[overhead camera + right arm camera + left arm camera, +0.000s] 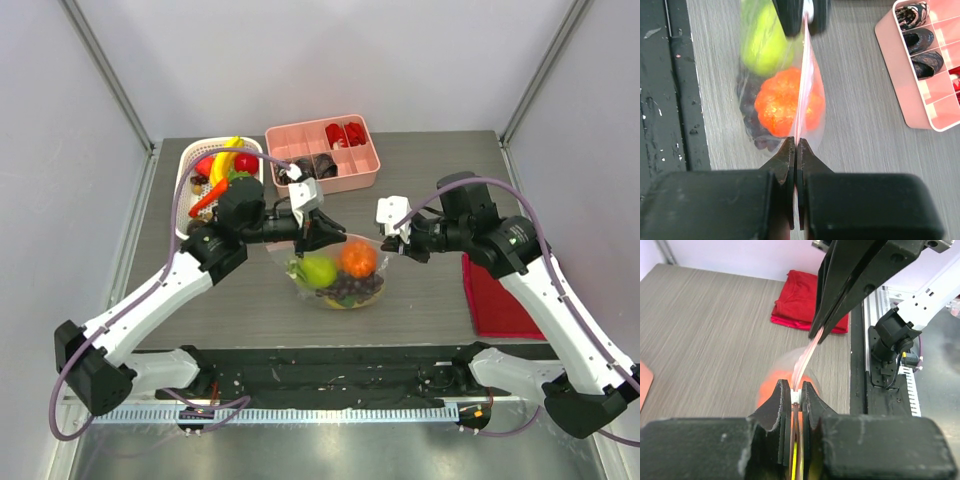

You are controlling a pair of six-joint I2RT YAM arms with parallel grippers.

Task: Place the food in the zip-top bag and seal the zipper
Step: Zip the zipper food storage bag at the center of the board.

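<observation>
The clear zip-top bag (pixel 340 280) hangs between both grippers over the table's middle. It holds a green fruit (pixel 318 270), an orange fruit (pixel 357 258) and purple grapes (pixel 355 290). No leek shows. My left gripper (pixel 320 236) is shut on the pale slider tab (pixel 796 396) partway along the zipper. The pinkish zipper (pixel 807 354) runs taut from there to my right gripper (pixel 393 240), which is shut on the strip's right end (pixel 797 145). The right wrist view shows the orange fruit (pixel 782 102), green fruit (pixel 765 42) and grapes (pixel 752 122) under the strip.
A white basket (pixel 190 190) of toy produce stands at the back left. The pink compartment tray (pixel 322 185) stands behind the bag and shows in the right wrist view (pixel 900 95). A red cloth (pixel 500 295) lies at the right edge.
</observation>
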